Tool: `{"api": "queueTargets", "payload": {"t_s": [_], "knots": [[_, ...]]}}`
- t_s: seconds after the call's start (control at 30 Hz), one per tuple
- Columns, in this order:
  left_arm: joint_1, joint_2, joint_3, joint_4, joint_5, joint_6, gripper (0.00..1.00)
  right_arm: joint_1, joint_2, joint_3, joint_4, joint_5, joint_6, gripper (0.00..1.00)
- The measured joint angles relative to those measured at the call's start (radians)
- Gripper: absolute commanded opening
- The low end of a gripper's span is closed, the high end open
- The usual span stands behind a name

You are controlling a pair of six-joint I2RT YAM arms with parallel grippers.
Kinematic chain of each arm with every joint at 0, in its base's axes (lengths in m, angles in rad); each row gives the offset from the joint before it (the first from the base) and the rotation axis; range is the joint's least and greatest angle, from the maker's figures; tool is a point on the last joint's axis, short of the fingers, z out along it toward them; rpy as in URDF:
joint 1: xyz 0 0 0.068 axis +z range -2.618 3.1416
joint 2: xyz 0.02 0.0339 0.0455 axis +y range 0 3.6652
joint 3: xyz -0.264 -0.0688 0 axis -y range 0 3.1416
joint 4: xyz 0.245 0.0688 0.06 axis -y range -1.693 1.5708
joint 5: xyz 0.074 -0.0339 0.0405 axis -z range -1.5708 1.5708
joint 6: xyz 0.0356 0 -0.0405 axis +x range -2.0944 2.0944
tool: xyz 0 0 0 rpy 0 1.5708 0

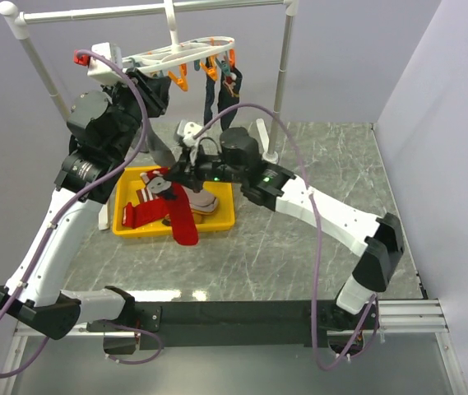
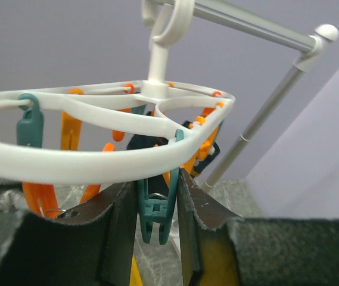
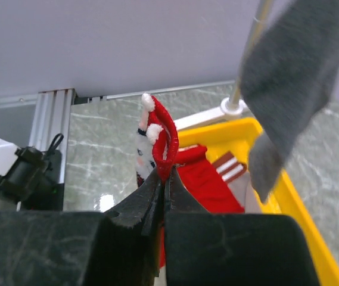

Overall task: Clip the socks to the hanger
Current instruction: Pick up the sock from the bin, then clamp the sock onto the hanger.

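**mo:** Left gripper is way up at the hanger in the top view. The right gripper sits low over the yellow tray with a red sock dangling from it. My read is we're mid-cycle: sock picked, pin lined up, nothing clipped yet for this one.

**kit:** Agreed. Counting from up there, two dark socks and a grey sock hang off the hanger, so three. One red is in the grip, and a second red one and a grey-beige sock lie in the tray. The pins are too small to count there.

**mo:** Left wrist view helps. The fingers sit either side of a teal clothespin under the white ring, pressed right against it, so it's clamped on that pin. Can't tell if the pin's mouth is actually spread. I get two teal for sure, counting the other teal pin, and at least five orange pins.

**kit:** Right wrist view: jaws pinched tight on a fold of the red sock, with its white-tipped end poking up above them. One grey sock hangs in the foreground and one striped red lies in the tray behind.

**mo:** So next up, I'd guess, is raising that fold to the teal pin's mouth. The left needs to squeeze hard enough to open it, and should only let go once the fabric is well inside.
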Motion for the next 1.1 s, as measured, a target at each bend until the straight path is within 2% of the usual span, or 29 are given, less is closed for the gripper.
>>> {"api": "queueTargets", "payload": {"t_s": [0.17,0.5,0.73,1.1], "knots": [[0.001,0.000,0.000,-0.005,0.071,0.001,0.34,-0.075,-0.055,-0.035,-0.022,-0.016,0.064,0.00],[0.003,-0.028,-0.051,0.026,0.119,-0.003,0.33,-0.228,-0.046,0.066,-0.060,-0.096,0.192,0.00],[0.003,-0.067,-0.138,0.093,0.150,-0.005,0.33,-0.249,0.003,0.200,-0.058,-0.153,0.294,0.00],[0.004,-0.092,-0.174,0.164,0.181,-0.003,0.33,-0.254,0.069,0.257,-0.017,-0.240,0.414,0.00]]}}
